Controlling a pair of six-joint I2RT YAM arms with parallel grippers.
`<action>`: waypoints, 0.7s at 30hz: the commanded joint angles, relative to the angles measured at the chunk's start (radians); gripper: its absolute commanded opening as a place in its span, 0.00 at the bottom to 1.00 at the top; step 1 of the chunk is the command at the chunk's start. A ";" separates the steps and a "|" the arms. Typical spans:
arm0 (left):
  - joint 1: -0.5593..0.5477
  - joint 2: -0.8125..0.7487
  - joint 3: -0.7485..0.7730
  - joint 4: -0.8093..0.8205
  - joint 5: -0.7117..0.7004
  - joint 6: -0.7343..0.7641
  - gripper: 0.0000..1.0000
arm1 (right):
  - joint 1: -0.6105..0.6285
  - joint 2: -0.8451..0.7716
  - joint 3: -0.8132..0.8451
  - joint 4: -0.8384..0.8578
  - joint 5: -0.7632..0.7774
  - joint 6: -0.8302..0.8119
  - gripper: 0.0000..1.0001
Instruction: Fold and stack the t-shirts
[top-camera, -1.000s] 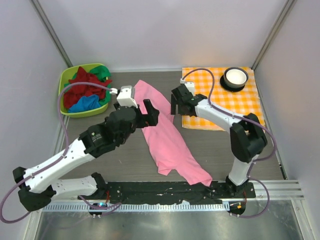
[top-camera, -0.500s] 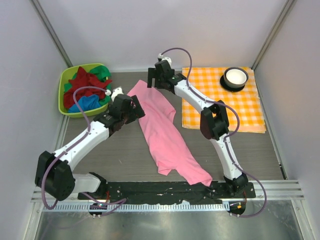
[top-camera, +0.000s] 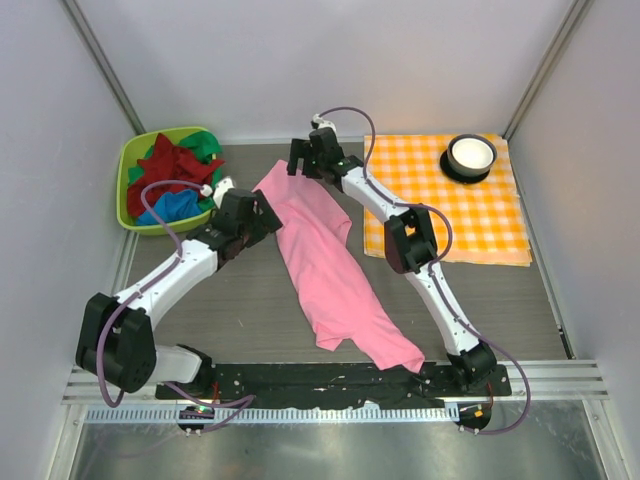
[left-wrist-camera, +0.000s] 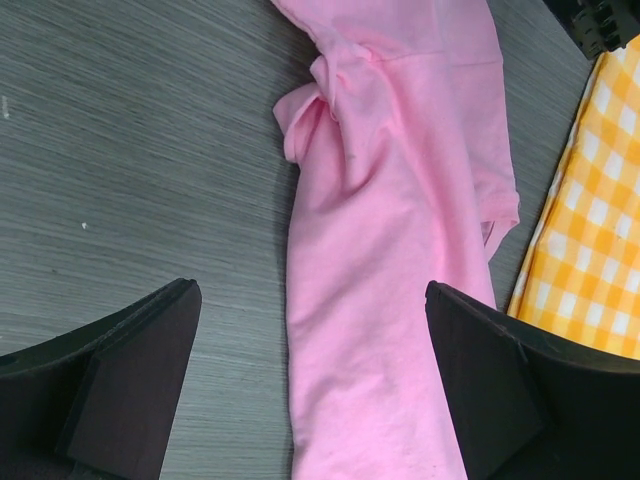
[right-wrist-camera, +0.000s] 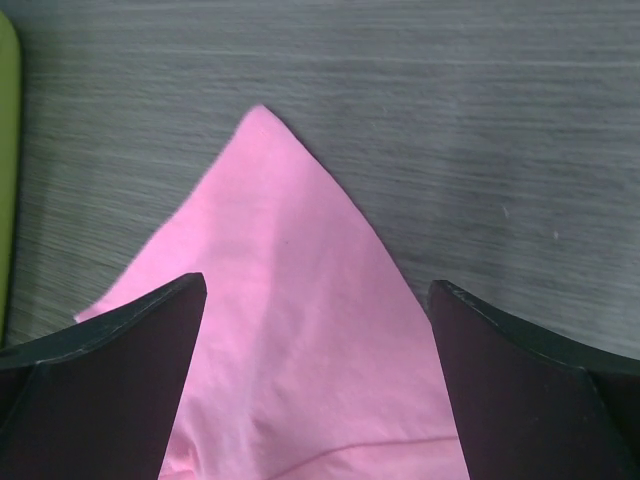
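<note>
While the pink t-shirt lies rumpled on the tabletop, the left hand hangs spread at its left edge and the right hand spread over its far corner; the bundled shirts left of it overlap, shapes unclear.

Pink t-shirt: in the left wrist view it is cut by the top and bottom edges, and the length passing between the left fingers runs out of frame. In the right wrist view only one corner shows between the right fingers, the rest lost below. Both finger pairs: tips only, clipped by the bottom and side edges. Orange checked cloth: cut by the frame edge, its lower part behind the finger on that side. Green bin: a sliver outside one finger. Heaped t-shirts: overlapping, number unclear. Black part: corner fragment, unidentifiable.
</note>
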 joint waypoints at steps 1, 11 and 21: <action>0.022 -0.038 0.002 0.047 0.000 0.007 1.00 | 0.004 0.030 0.066 0.107 -0.065 0.024 1.00; 0.080 -0.004 -0.046 0.085 0.048 -0.029 1.00 | 0.033 0.111 0.069 0.124 -0.077 0.053 1.00; 0.112 -0.038 -0.078 0.094 0.080 -0.027 1.00 | 0.080 0.090 -0.011 0.066 0.005 0.012 0.91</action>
